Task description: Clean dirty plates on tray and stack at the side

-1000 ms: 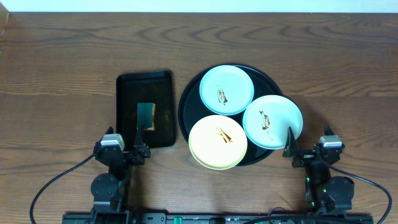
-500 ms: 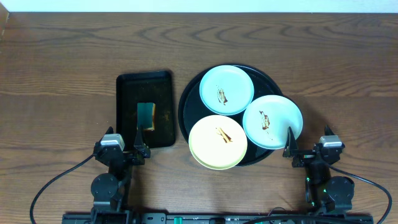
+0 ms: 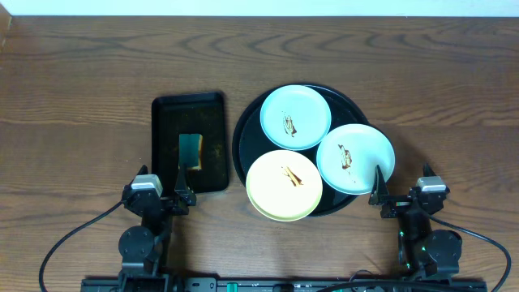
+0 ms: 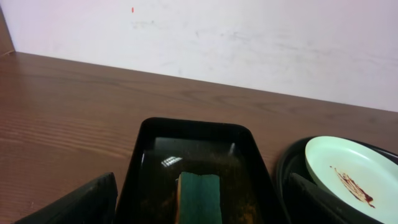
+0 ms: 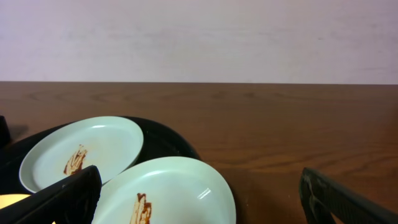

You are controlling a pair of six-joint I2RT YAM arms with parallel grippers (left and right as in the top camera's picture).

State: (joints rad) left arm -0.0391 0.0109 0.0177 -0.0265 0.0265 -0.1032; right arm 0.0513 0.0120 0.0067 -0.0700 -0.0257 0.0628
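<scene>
The round black tray holds three smeared plates: a pale blue-green plate at the back, a second blue-green plate at the right, and a pale yellow plate at the front. My left gripper is open and empty at the near edge, just in front of the rectangular tray. My right gripper is open and empty, near the right plate's front edge. The right wrist view shows the right blue-green plate between the open fingers.
A smaller rectangular black tray left of the round tray holds a green sponge. The left wrist view shows the sponge between my open fingers. Bare wooden table lies around.
</scene>
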